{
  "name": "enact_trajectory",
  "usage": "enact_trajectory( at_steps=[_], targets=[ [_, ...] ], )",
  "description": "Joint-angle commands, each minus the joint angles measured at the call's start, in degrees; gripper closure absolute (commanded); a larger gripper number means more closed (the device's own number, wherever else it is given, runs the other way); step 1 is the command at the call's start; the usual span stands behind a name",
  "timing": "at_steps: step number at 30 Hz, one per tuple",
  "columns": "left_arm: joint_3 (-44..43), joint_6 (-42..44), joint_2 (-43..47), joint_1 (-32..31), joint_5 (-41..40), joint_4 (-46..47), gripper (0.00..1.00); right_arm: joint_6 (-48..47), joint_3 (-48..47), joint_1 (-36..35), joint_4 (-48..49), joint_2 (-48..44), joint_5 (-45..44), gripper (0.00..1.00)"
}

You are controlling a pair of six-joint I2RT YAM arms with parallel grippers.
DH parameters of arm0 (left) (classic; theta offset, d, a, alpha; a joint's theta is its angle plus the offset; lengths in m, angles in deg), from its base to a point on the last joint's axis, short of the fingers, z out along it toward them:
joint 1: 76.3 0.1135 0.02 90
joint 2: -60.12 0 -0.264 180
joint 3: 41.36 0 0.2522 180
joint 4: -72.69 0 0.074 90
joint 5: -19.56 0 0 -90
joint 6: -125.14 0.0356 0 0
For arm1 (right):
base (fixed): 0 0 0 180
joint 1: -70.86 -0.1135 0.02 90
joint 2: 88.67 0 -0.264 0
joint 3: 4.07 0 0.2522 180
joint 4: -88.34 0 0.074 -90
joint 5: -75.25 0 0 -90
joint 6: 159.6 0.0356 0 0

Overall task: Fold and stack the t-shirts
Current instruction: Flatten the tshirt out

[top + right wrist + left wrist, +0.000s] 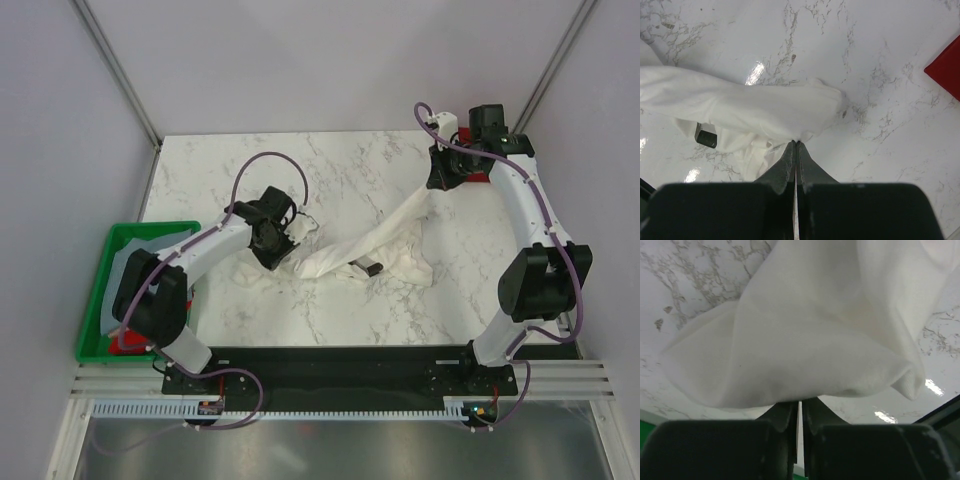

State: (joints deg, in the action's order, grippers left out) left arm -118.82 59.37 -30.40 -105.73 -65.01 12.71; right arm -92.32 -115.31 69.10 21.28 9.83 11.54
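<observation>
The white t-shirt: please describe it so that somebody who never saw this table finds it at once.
Start at the marble table. Across its middle a white t-shirt stretches between the left gripper and the right gripper, both jaws shut on it. It is the only white cloth; the red cloth lies at the far right.

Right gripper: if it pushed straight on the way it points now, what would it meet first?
The white t-shirt that the right gripper is shut on: its bunched cloth lies straight ahead of the tips. Beyond it, likely the marble table, though depth is unclear.
</observation>
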Motion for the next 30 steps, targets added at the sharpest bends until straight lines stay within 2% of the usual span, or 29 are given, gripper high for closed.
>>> enact_trajectory(
  at_steps=[1, 6, 9, 12, 15, 16, 18, 19, 20, 21, 24, 30],
  targets=[
    [-5.54, -1.03, -0.10, 0.51, -3.50, 2.36, 0.96, -0.31, -0.17, -0.09, 0.56, -2.52, 1.23, 1.00],
    [-11.43, 2.30, 5.61, 2.18, -4.46, 1.39, 0.98, -0.31, -1.49, 0.88, 0.91, -3.66, 0.52, 1.00],
    [-15.74, 8.19, 6.06, 3.41, -7.43, 4.28, 0.98, 1.79, -2.19, 1.58, 2.49, -2.00, 0.96, 1.00],
    [-20.83, 12.85, 0.98, 7.08, -9.56, 8.59, 0.97, 2.94, -4.56, 1.50, 2.76, 0.90, 2.10, 1.00],
    [-28.12, 15.58, -8.68, 11.04, -11.84, 12.81, 0.92, 3.47, -6.67, 1.50, 3.37, 3.62, 2.55, 1.00],
    [-33.97, 15.32, -12.10, 11.84, -12.63, 12.91, 0.92, 3.82, -7.20, 1.50, 3.38, 5.02, 2.55, 1.00],
    [-42.94, 14.27, -20.28, 13.08, -14.65, 10.46, 0.79, 4.00, -8.87, 1.58, 3.29, 6.35, 2.81, 1.00],
    [-44.91, 12.53, -21.88, 13.17, -15.36, 9.23, 0.67, 4.26, -9.22, 1.58, 3.29, 7.14, 2.98, 1.00],
    [-45.71, 11.20, -22.50, 13.17, -15.01, 8.34, 0.63, 4.35, -9.75, 1.50, 3.29, 7.41, 3.42, 1.00],
    [-44.33, 8.76, -21.46, 13.08, -14.05, 8.34, 0.57, 4.44, -9.76, 1.50, 3.11, 7.50, 3.51, 1.00],
    [-36.97, 7.41, -15.67, 11.68, -11.32, 8.33, 0.53, 4.35, -9.23, 1.58, 3.11, 6.89, 3.77, 1.00],
    [-24.57, 6.19, -9.15, 10.45, -6.14, 4.48, 0.60, 4.26, -5.45, 1.50, 3.46, 5.30, 4.74, 1.00]
  ],
)
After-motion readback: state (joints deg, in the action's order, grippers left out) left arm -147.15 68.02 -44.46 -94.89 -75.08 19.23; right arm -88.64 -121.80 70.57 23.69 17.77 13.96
